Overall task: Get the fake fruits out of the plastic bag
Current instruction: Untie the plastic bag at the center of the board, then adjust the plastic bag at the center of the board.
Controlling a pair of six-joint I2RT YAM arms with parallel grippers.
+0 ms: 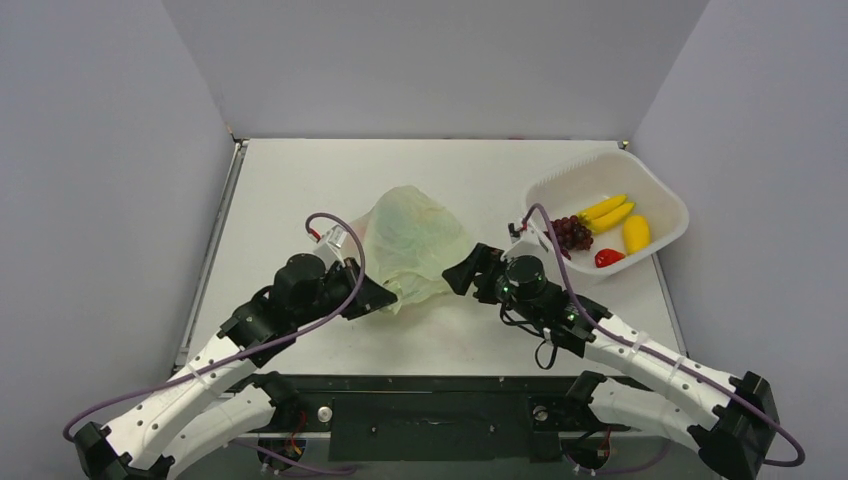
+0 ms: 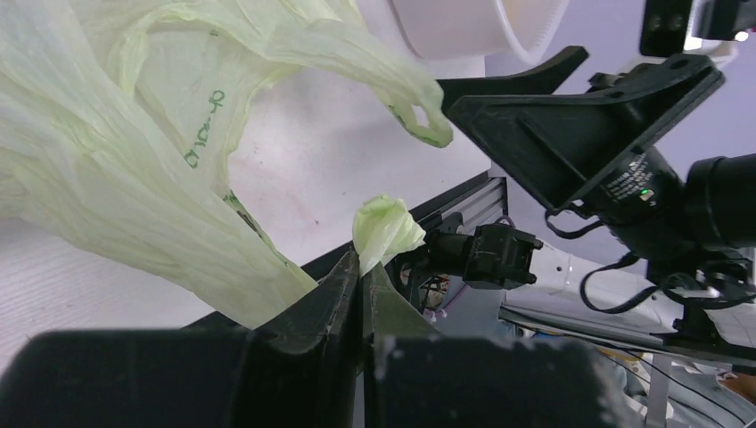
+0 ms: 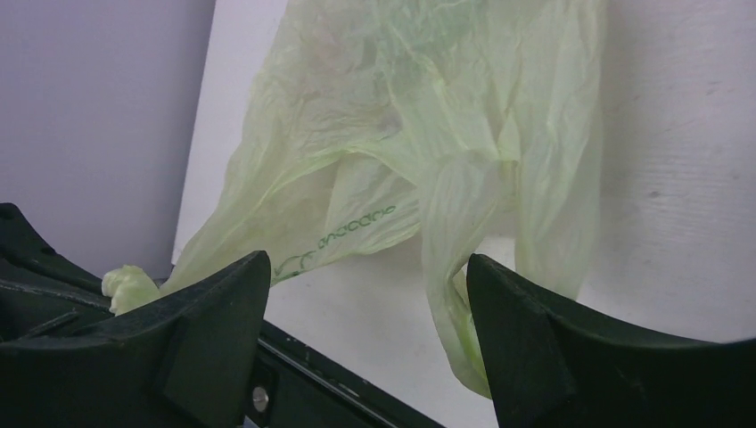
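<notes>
Two arms work the bag (image 1: 415,240), middle of table (image 1: 290,180) | your left fingers (image 2: 332,299) pinch one handle (image 2: 385,230), anchoring it | right fingers (image 3: 209,308) gape toward the other loop (image 3: 453,267) | fruits in the white basket

the bag (image 3: 401,152) carried one line of green lettering (image 3: 357,232), too creased and faint to read.

Thin crinkly plastic bag (image 1: 412,245) (translucent), matt table (image 1: 300,180)
</notes>
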